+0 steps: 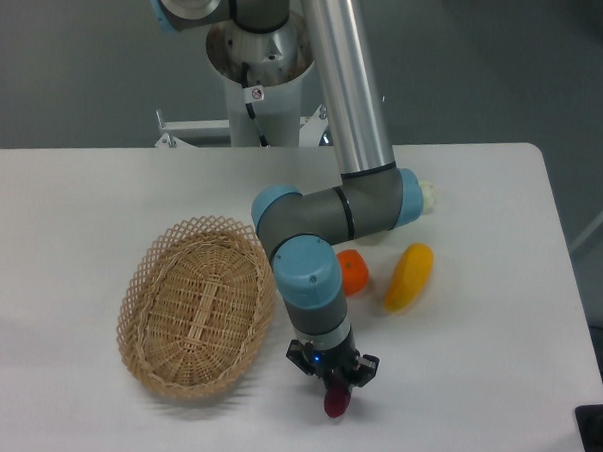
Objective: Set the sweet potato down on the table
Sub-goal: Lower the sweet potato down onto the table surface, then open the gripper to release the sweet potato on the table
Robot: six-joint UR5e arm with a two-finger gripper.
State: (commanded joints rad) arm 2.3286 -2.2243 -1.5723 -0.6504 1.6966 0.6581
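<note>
The sweet potato (336, 403) is a small dark reddish-purple tuber held upright between my gripper's fingers, its lower end at or just above the white table (475, 374). My gripper (335, 391) points straight down near the table's front edge, to the right of the basket, and is shut on the sweet potato. The upper part of the tuber is hidden by the fingers.
An oval woven wicker basket (200, 304) lies left of the gripper and looks empty. A round orange (354, 272) and a yellow-orange oblong fruit (410, 276) lie behind the gripper. A pale item (430, 199) peeks out behind the arm's elbow.
</note>
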